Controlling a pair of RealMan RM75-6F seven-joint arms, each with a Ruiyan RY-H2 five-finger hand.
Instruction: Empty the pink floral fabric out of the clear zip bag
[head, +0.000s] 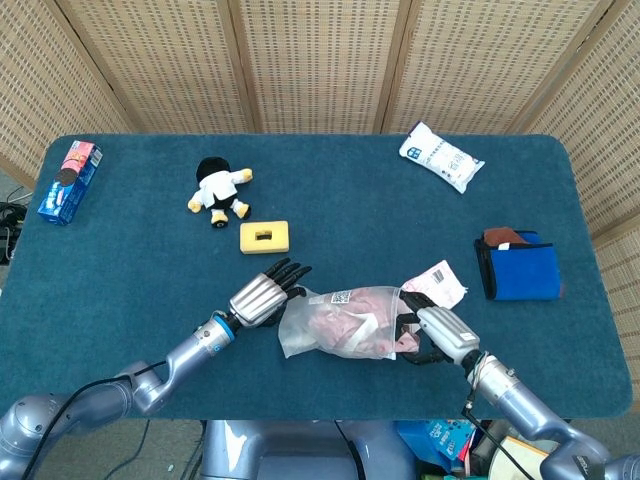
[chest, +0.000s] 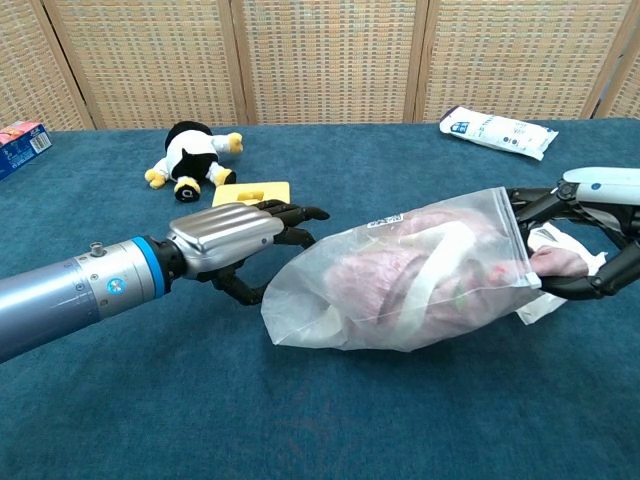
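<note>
The clear zip bag (head: 335, 325) (chest: 390, 285) lies on its side at the table's front middle, with the pink floral fabric (head: 345, 328) (chest: 375, 280) bunched inside. At the bag's mouth, my right hand (head: 432, 332) (chest: 590, 235) curls its fingers around the opening and pinches a fold of the fabric that pokes out. At the bag's closed end, my left hand (head: 264, 294) (chest: 235, 235) has its fingers spread. Its fingertips are at the plastic, and I cannot tell whether they touch it.
A yellow sponge (head: 264, 236) (chest: 250, 190) and a plush toy (head: 218, 188) (chest: 190, 155) lie behind the left hand. A white packet (head: 441, 156) (chest: 497, 130) sits far right, a blue pouch (head: 520, 265) at the right edge, and a snack box (head: 68, 180) far left. A small pink-white sachet (head: 440, 280) lies by the right hand.
</note>
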